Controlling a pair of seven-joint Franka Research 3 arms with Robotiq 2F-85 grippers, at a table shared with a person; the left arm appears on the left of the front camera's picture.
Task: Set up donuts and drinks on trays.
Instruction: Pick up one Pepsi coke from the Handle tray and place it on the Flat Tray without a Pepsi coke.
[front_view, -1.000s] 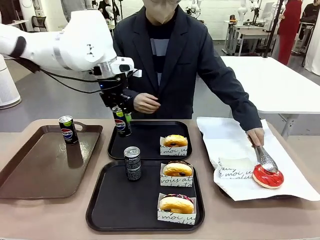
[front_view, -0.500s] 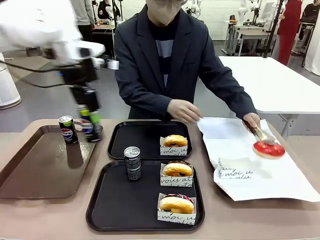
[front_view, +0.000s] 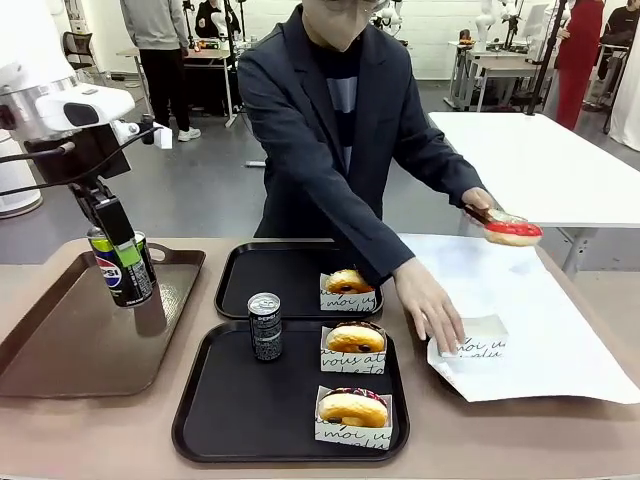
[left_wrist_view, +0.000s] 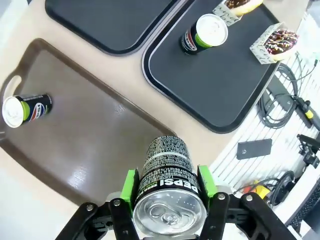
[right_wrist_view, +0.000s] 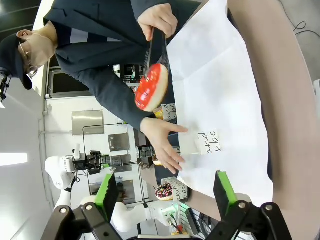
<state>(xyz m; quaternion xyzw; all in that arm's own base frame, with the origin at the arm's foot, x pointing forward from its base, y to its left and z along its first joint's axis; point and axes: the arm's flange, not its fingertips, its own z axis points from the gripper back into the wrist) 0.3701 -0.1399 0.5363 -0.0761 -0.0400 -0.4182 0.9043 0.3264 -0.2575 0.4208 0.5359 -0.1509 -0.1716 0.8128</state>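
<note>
My left gripper is shut on a black Pepsi can and holds it high over the brown tray. In the left wrist view the green pads of the gripper clamp that can. A second Pepsi can stands on the brown tray. A dark grey can and two sleeved donuts sit in the near black tray. One sleeved donut sits in the far black tray. My right gripper is open and holds nothing.
The person holds a red-iced donut in tongs above the white paper sheet. Their other hand rests on an empty paper sleeve on that sheet. The person's arm stretches across the far tray's right corner.
My left arm carried the Pepsi can from the far black tray leftward to the brown tray. The person lifted the red donut with tongs and reached the other hand to the sleeve.
</note>
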